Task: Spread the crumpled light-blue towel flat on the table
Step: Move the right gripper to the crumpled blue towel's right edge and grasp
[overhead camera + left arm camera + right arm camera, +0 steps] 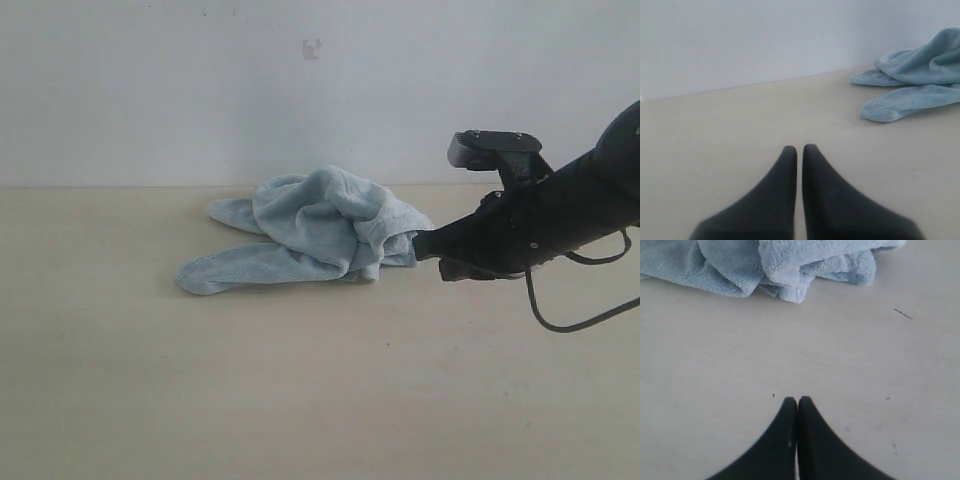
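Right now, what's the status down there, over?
Left tool shut, empty. Right tool shut, empty. Towel crumpled on table, near right tool. No obstacle seen.

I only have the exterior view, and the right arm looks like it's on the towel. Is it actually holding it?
Observer: No. The right fingers are shut on nothing, with bare table between them and the towel.
Operator: Where's the left arm? I can't see it.
Observer: The left fingers are shut and empty, over bare table, the towel well clear of them.
Operator: Any label showing?
Observer: Yes, a small white label peeks out under the towel's nearest fold.
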Robot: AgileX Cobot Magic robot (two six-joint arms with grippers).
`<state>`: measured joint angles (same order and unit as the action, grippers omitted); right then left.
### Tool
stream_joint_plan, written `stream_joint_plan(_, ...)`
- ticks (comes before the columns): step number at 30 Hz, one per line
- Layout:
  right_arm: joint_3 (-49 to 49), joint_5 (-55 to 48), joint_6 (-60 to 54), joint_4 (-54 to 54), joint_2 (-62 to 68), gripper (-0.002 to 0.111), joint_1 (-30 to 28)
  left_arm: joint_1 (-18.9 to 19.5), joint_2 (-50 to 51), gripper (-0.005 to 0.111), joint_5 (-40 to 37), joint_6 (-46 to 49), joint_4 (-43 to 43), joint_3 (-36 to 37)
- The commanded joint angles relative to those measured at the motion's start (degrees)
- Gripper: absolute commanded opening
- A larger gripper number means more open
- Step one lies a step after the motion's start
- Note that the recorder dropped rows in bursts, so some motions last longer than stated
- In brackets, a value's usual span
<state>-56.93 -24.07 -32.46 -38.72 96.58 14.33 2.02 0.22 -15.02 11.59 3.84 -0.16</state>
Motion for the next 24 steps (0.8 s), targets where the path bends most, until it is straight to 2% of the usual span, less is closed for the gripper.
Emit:
stream_joint_plan(1, -0.29, -0.15, -1.94, -0.31, 0.05, 0.007, 0.18, 0.16, -0.22, 0.004, 0.38, 0.03, -0.05, 0.16)
stream_joint_plan(8, -0.29, 0.48, -2.81, -0.42, 0.05, 0.029, 0.18, 0.16, -0.22, 0.004, 0.38, 0.03, -0.05, 0.16)
stream_joint_plan(17, -1.06, 6.21, -6.61, -4.41, 1.23, 0.03, 0.18, 0.16, -0.22, 0.004, 0.38, 0.03, -0.05, 0.16)
stream_joint_plan(22, -5.03, 3.08, -8.45, -4.41, 9.22, 0.03, 0.18, 0.16, -0.22, 0.004, 0.38, 0.03, -0.05, 0.16)
stream_joint_plan(24, -7.63, 1.64, -8.45, -4.41, 12.68, 0.034, 0.18, 0.16, -0.22, 0.004, 0.38, 0.03, -0.05, 0.16)
